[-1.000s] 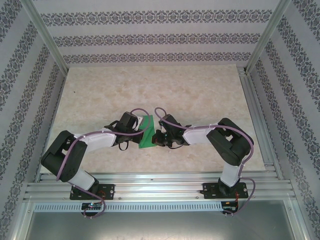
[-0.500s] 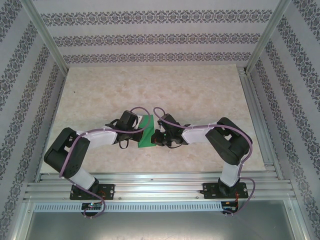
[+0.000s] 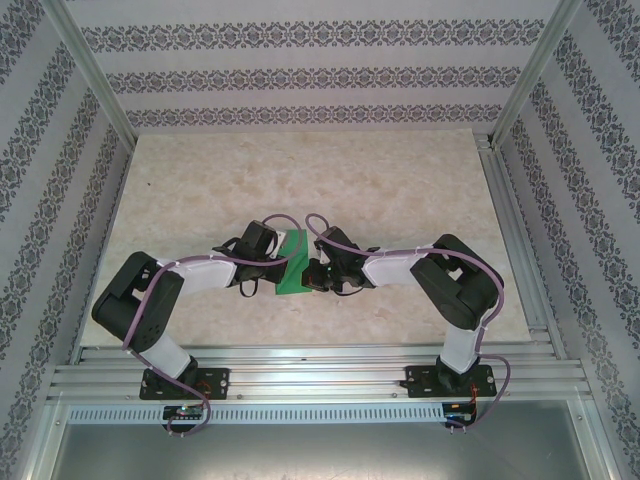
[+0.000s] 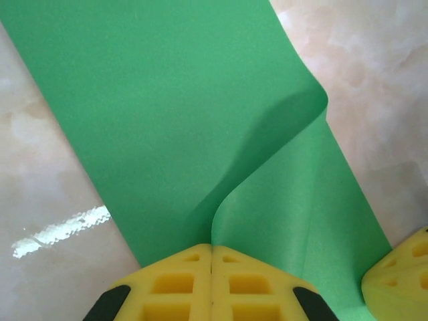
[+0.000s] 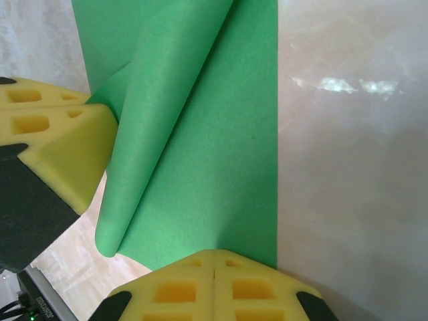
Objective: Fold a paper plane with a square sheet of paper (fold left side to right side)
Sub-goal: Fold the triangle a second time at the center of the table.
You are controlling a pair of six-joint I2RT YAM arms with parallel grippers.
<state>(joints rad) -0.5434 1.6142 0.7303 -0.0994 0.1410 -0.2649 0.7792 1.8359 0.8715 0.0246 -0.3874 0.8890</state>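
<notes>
Green paper: the square sheet of paper lies on the table, half folded. One flap rises and curls over the flat layer.
Left claw: the left gripper is at the sheet's left side, with its fingers pressed together and pinching the raised flap.
Right claw: the right gripper is at the sheet's right side, jaws together at the sheet's edge. Whether any paper is caught between them cannot be told.
Left wrist view: the flap springs straight from the seam of the left gripper, a detail lost from above.
Right wrist view: the sheet shows a soft rolled bend beside the right gripper.
Since the earlier frame: the sheet and both claws hold their places, and the left arm's elbow has drawn a little nearer the sheet.
Textures: the paper is matte and fine-grained, bent but not sharply creased. The finger pads are yellow with square pockets. The tabletop around the sheet is glossy, marbled beige.
</notes>
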